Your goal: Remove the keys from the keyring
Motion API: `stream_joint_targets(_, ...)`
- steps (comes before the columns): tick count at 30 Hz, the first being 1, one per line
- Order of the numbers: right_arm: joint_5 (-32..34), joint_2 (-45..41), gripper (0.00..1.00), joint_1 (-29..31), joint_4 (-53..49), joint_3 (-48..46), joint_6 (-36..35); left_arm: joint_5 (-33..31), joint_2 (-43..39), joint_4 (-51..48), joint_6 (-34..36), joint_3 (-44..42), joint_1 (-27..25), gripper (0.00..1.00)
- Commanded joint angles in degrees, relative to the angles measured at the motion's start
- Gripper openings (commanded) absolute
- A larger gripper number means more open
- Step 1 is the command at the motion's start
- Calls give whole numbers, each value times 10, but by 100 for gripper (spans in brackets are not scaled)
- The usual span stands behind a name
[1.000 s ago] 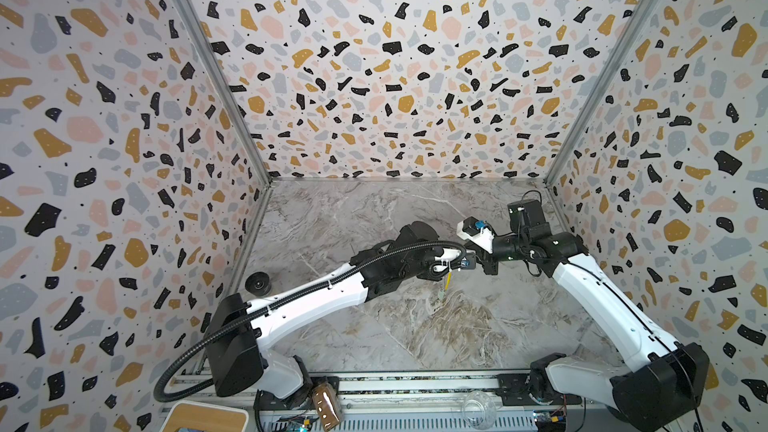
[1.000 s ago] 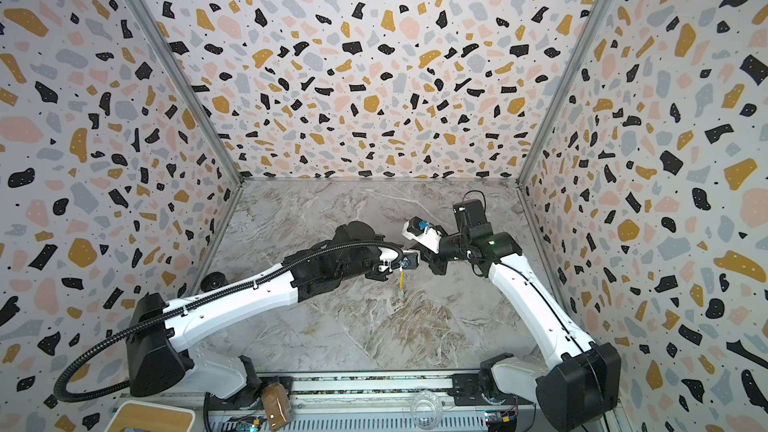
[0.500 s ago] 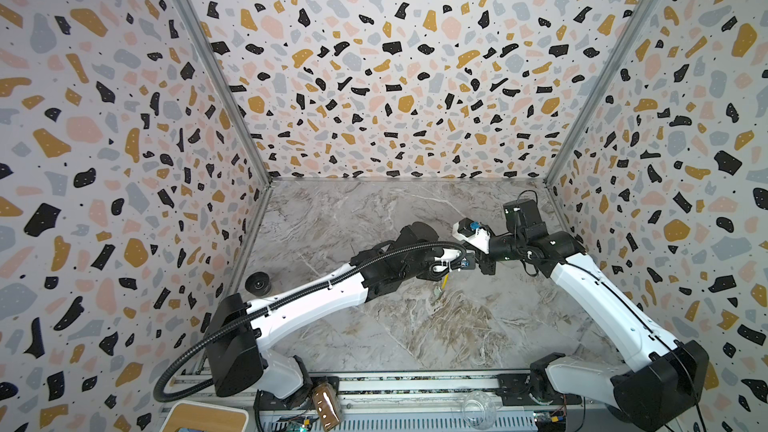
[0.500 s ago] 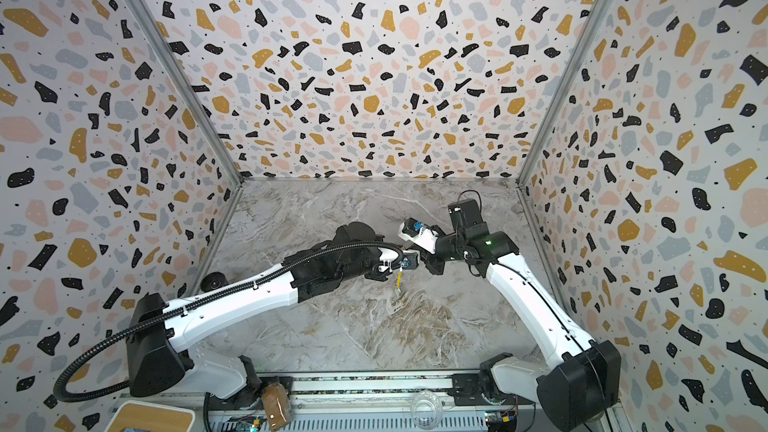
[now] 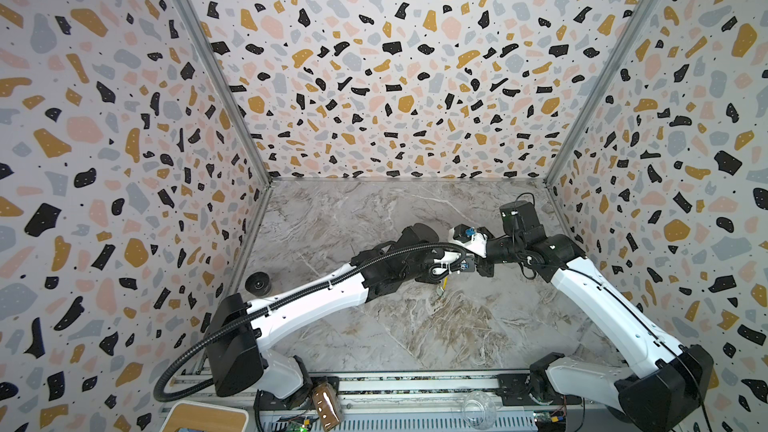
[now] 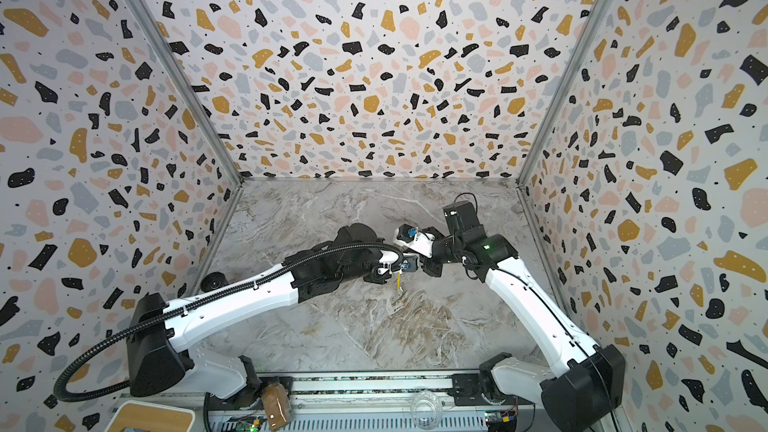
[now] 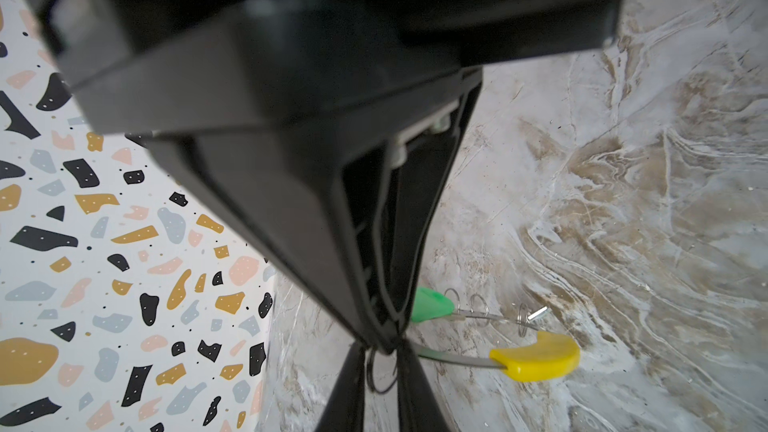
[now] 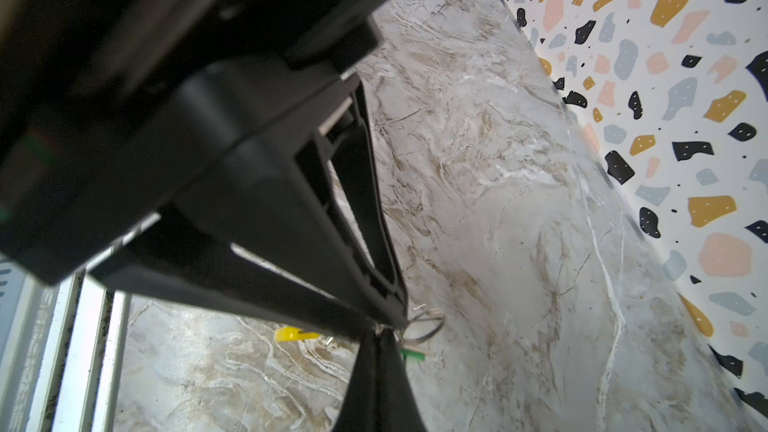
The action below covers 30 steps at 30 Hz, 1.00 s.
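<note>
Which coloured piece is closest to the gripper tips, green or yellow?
The green tag, tucked right against the tips of the left gripper; the yellow sleeve sits farther out along the keyring.

**Colours & patterns**

The speckled walls (image 5: 374,76) are white w/ black, mustard, pink & grey-blue blobs, plus tiny dots. The marble-look floor (image 5: 415,326) is pale grey w/ white lines & brown streaks. The left arm (image 5: 316,303) & right arm (image 5: 602,301) are white w/ black joints. The thin grey metal keyring (image 7: 457,358) has a bright yellow sleeve (image 7: 536,357). The oblong plastic key tag (image 7: 430,305) is bright green. The small round roll (image 5: 258,283) is black. The little jar (image 5: 326,403) is brown.
</note>
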Motion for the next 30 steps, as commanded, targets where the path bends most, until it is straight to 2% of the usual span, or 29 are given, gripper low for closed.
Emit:
stream_joint_targets(1,-15,-28,0,6,10,8,-19,10,10,-13,-10,23,-1,15)
stream_joint_targets(11,4,-35,0,9,1,-1,-41,26,19,-25,-16,41,-1,10)
stream_joint_targets(19,16,-39,0,9,9,-5,-44,51,27,-31,-28,51,8,0)
stream_joint_targets(30,37,-67,16,2,31,-26,-36,131,9,2,-62,36,41,0)
